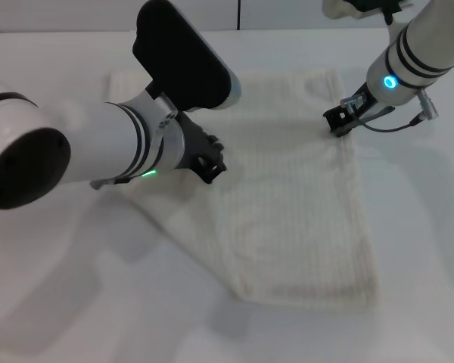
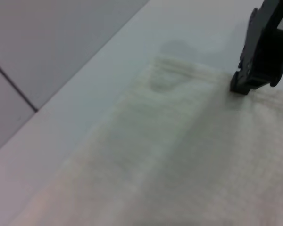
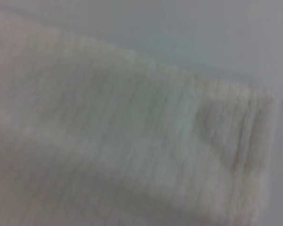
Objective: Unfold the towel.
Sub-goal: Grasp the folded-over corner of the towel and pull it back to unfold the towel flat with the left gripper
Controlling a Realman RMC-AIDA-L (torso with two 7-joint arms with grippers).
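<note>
Because the towel (image 1: 287, 204) lies spread on the desk (image 1: 424, 249), your left hand (image 1: 208, 162) moves above its middle and your right hand (image 1: 339, 122) seemingly pins its right edge; the right is clenched, but whether the left is clenched or released, you cannot tell.

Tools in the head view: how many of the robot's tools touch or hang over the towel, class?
2. The left tool is low over the towel near its middle; the right tool is at its far right edge. None seems hidden.
</note>
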